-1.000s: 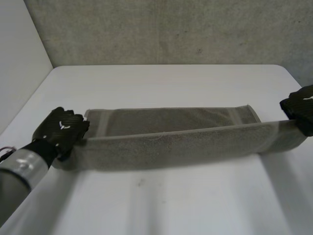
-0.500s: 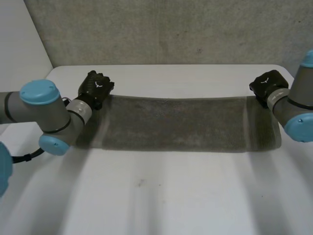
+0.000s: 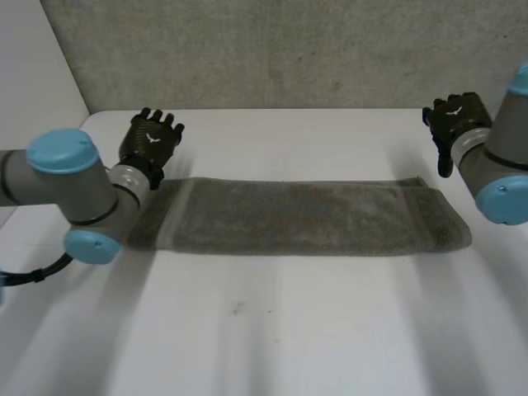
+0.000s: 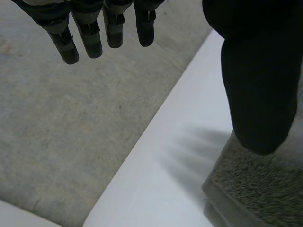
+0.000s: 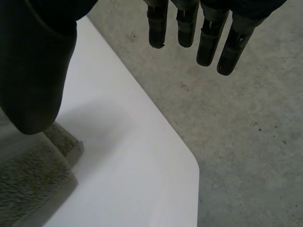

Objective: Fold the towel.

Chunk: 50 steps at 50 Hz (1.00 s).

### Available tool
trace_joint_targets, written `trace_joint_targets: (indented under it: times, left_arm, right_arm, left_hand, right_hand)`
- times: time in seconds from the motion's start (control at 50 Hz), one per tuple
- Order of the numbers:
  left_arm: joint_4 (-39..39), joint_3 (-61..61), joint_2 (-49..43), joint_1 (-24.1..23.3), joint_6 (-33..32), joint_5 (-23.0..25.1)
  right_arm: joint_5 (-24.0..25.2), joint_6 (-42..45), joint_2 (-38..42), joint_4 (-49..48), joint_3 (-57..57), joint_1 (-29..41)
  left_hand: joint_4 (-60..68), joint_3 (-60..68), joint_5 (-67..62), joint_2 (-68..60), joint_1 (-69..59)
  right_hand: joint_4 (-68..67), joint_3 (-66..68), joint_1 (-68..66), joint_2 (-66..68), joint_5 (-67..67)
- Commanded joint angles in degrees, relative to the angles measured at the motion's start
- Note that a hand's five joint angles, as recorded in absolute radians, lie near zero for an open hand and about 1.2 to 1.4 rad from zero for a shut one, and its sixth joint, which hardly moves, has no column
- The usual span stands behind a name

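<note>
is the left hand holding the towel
No, the left hand is open, its fingers straight and not gripping the towel.

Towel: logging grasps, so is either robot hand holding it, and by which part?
Nothing is held. The left robot hand and right robot hand are open, off the towel lying folded.

Grey towel (image 3: 305, 219) of nubby terry cloth, matt and rough, table (image 3: 289, 330) smooth matt white, left hand (image 3: 151, 140) and right hand (image 3: 456, 118) matt black, grey surface (image 3: 289, 49) beyond their fingertips rough and speckled
</note>
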<state>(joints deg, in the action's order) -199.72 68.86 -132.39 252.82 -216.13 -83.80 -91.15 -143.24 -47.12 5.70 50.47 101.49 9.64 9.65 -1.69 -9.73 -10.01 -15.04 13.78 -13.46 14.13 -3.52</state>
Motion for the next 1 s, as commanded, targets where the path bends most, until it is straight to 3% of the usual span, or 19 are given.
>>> trace_joint_targets:
  times: [0.02, 0.16, 0.3, 0.38, 0.56, 0.58, 0.6, 0.62, 0.64, 0.82, 1.0]
  left_arm:
    - [-0.32, 16.27, 14.58, 1.01, 10.88, 0.13]
    - [-0.94, 31.93, 25.94, 2.15, 21.18, 0.48]
    - [-2.87, 38.02, 29.65, 2.06, 24.36, 0.48]
    - [-8.48, 41.35, 30.0, 2.06, 25.32, 0.39]
    - [-11.75, 43.12, 30.0, 1.63, 25.32, 0.39]
    - [-12.01, 43.38, 30.0, 1.63, 25.32, 0.39]
    - [-12.27, 43.55, 30.0, 1.63, 25.24, 0.39]
    - [-12.28, 43.55, 30.0, 1.63, 25.24, 0.39]
    - [-12.36, 43.82, 30.0, 1.71, 25.32, 0.39]
    - [-12.36, 44.61, 30.26, 2.06, 25.32, 0.39]
    - [-12.54, 45.05, 30.88, 2.06, 25.32, 0.39]
  right_arm:
    - [2.46, -2.39, -14.9, 0.1, 18.05, -0.42]
    - [8.96, -5.72, -22.39, 1.24, 33.53, -3.92]
    - [14.86, -6.87, -23.72, 0.28, 41.73, -7.89]
    - [17.15, -6.35, -20.83, -4.97, 44.63, -10.08]
    - [16.97, -4.59, -14.14, -12.2, 44.1, -11.67]
    - [16.89, -3.72, -12.75, -12.9, 43.32, -11.93]
    - [16.71, -2.58, -11.43, -13.08, 42.36, -12.54]
    - [16.71, -2.57, -11.42, -13.08, 42.35, -12.55]
    - [15.93, -1.44, -10.63, -13.0, 41.13, -13.42]
    - [6.0, 4.45, -11.42, -12.38, 35.16, -20.27]
    - [5.37, 13.78, -13.17, -7.19, 28.64, -22.13]
  left_hand:
    - [0.36, 0.35, 1.69, -0.27, 0.01]
    - [0.36, 0.35, 1.69, -0.27, 0.01]
    - [0.36, 0.35, 1.69, -0.27, 0.01]
    - [0.36, 0.35, 1.69, -0.27, 0.01]
    - [0.36, 0.35, 1.69, -0.27, 0.01]
    - [0.36, 0.35, 1.69, -0.27, 0.01]
    - [0.36, 0.35, 1.69, -0.27, 0.01]
    - [0.36, 0.35, 1.69, -0.27, 0.01]
    - [0.36, 0.35, 1.69, -0.27, 0.01]
    - [0.36, 0.35, 1.69, -0.27, 0.01]
    - [0.36, 0.35, 1.69, -0.27, 0.01]
  right_hand:
    - [5.04, -3.78, 3.46, -4.13, 3.52]
    - [5.04, -3.78, 3.46, -4.13, 3.52]
    - [1.26, 0.0, -0.33, -0.34, -0.26]
    - [-2.26, 3.52, -3.84, 3.17, -3.78]
    - [-18.76, 20.02, -20.34, 19.67, -20.28]
    - [-25.09, 26.35, -26.67, 26.0, -26.6]
    - [-41.14, 42.4, -42.72, 42.05, -42.65]
    - [-41.3, 42.56, -42.88, 42.21, -42.82]
    - [-64.72, 65.98, -66.3, 65.64, -66.24]
    - [-64.96, 66.22, -66.54, 65.87, -66.48]
    - [-64.96, 66.22, -66.54, 65.87, -66.48]
